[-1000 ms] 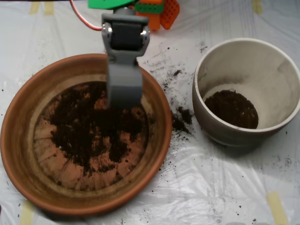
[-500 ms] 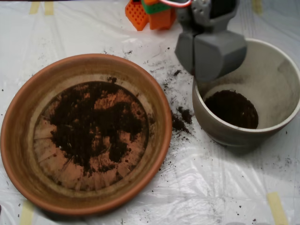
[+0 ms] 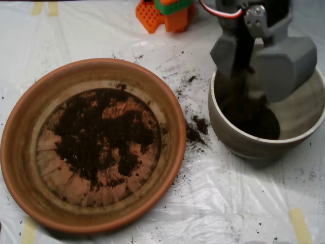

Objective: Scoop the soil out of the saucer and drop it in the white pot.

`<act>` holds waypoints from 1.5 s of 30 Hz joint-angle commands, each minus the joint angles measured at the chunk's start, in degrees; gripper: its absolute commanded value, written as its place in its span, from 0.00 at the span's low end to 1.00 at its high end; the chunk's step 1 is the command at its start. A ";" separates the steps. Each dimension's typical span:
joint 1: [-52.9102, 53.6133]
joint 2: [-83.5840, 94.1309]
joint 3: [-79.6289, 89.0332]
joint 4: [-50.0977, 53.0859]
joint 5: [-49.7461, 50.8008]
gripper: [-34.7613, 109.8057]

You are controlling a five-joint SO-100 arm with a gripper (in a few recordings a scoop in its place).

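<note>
**A:** Where's your scoop (image 3: 250, 61) now?

**B:** Over the white pot (image 3: 238, 140), its grey shells spread apart, with a dark blur of soil (image 3: 242, 96) dropping between them into the pot.

**A:** Good. Hold it over the pot's middle until the fall stops, so nothing joins the spilled clumps (image 3: 195, 129) just left of the pot.

**B:** And after that?

**A:** Plenty of soil lies in the terracotta saucer (image 3: 20, 152), left of the pot. You'll need more passes.

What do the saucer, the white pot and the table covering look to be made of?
Saucer: unglazed terracotta, going by its matte orange and ridged base. White pot: probably ceramic, with a dusty pale inside and grey-brown outer wall. Covering: thin clear plastic sheet, wrinkled and glossy.
</note>
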 commanded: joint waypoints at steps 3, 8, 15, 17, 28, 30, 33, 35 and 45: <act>-0.35 6.33 0.70 -1.58 -0.97 0.59; -1.23 7.82 1.05 -1.93 2.20 0.59; 2.46 10.81 0.26 -2.55 10.46 0.59; 5.54 13.62 1.49 -3.78 13.45 0.59; 33.31 21.36 21.01 -12.30 17.93 0.60; 37.71 21.36 26.10 -15.03 17.49 0.60; 43.33 20.92 33.66 -20.57 16.52 0.60; 45.70 20.30 38.85 -25.05 15.21 0.60; 53.44 -0.53 39.29 -32.34 13.10 0.60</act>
